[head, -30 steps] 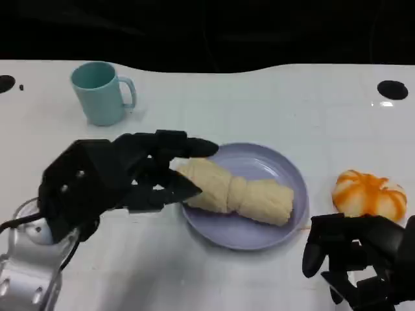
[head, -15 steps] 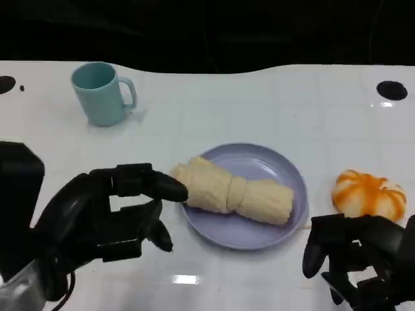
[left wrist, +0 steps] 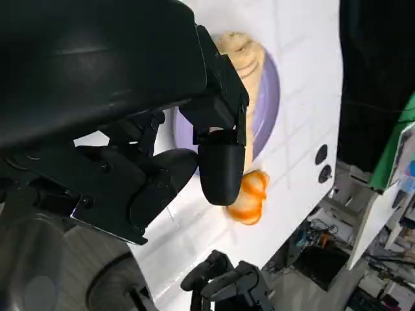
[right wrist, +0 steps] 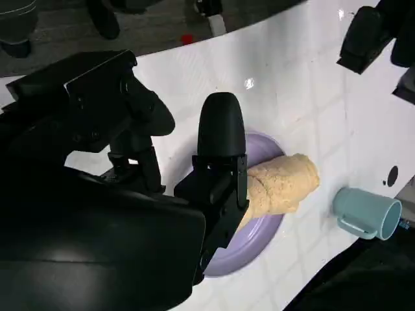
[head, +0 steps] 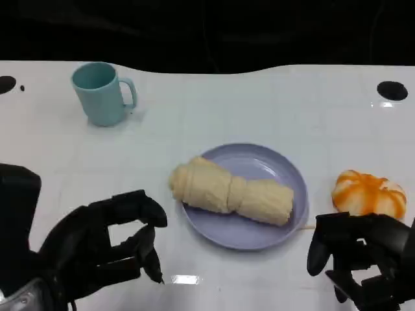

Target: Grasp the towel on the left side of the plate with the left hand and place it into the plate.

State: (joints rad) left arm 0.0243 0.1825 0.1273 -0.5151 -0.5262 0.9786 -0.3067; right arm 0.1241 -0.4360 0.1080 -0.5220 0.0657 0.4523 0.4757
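towel (head: pixel 230 192) in plate (head: pixel 279 230), l hand (head: pixel 104 243) empty

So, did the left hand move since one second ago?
Yes. In the head view the left hand has drawn back from the towel, away from the plate and toward the robot, its fingers empty.

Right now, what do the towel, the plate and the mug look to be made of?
Towel: soft cream cloth, matte and nubbly, rolled and cinched in the middle. Plate: smooth lavender, faintly glossy, plastic or glazed ceramic. Mug: pale teal, even matte sheen, probably plastic, though ceramic is possible.
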